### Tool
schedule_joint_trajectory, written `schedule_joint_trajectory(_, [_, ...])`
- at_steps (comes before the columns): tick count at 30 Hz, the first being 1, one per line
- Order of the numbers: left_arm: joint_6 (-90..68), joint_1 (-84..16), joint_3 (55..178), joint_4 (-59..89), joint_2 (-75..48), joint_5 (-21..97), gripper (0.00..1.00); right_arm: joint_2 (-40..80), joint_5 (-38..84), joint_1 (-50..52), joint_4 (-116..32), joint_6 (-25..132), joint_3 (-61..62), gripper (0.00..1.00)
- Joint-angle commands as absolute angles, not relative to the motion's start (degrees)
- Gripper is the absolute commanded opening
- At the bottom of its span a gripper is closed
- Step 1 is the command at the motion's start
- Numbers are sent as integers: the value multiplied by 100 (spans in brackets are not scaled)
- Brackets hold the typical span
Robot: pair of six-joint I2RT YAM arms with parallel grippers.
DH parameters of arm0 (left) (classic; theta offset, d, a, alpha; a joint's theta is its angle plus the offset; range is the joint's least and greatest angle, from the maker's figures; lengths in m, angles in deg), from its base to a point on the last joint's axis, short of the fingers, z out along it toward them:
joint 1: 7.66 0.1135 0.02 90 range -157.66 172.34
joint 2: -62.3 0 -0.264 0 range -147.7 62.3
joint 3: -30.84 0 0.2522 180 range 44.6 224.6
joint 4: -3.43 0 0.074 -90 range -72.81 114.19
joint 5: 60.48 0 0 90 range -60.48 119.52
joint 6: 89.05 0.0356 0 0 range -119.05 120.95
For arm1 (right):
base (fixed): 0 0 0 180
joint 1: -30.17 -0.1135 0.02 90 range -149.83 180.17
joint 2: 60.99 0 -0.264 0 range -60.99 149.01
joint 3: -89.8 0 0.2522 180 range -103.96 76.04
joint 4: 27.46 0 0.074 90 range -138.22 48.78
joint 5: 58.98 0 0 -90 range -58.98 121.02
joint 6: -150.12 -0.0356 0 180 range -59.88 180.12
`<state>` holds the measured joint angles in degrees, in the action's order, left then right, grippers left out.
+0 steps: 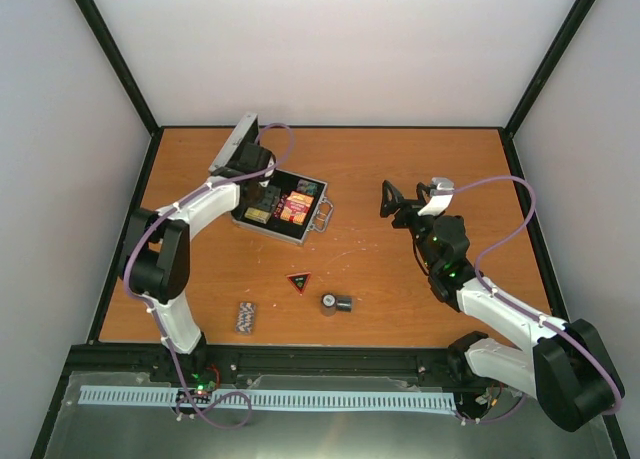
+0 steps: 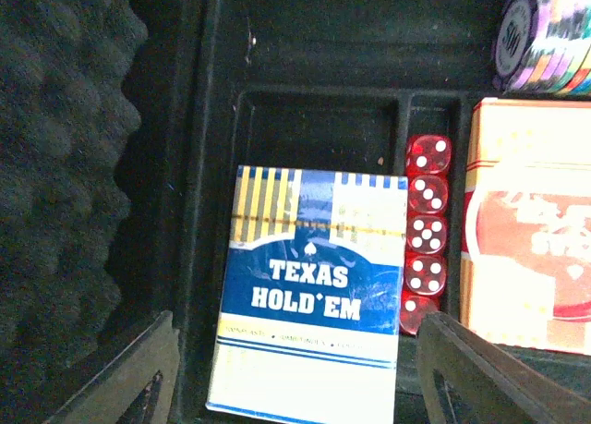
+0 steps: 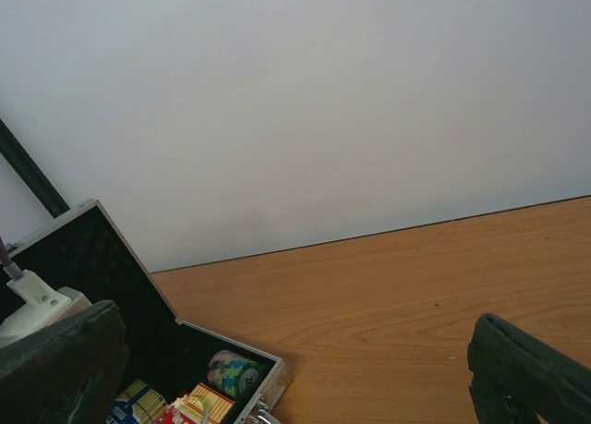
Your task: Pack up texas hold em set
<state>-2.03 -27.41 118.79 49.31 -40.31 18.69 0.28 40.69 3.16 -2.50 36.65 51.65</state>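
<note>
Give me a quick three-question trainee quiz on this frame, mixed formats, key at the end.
1. True or false: the red-edged triangle lies on the table, outside the open case.
2. The left gripper has its open fingers either side of: A) the red card box, B) the blue card box, C) the chips.
3. How many red dice show in the row beside that box?
Key: 1 true; 2 B; 3 five.
</note>
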Motion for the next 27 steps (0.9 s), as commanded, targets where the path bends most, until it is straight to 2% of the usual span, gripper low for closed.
schedule_joint_trajectory(1, [-396, -2698, 11692, 4955, -4018, 1926, 72, 60, 4062, 371, -204, 3630, 5033, 100])
schedule_joint_trajectory(27, [-454, -2691, 11503, 4704, -4370, 1878, 70, 79, 4075, 372, -220, 3623, 5019, 100])
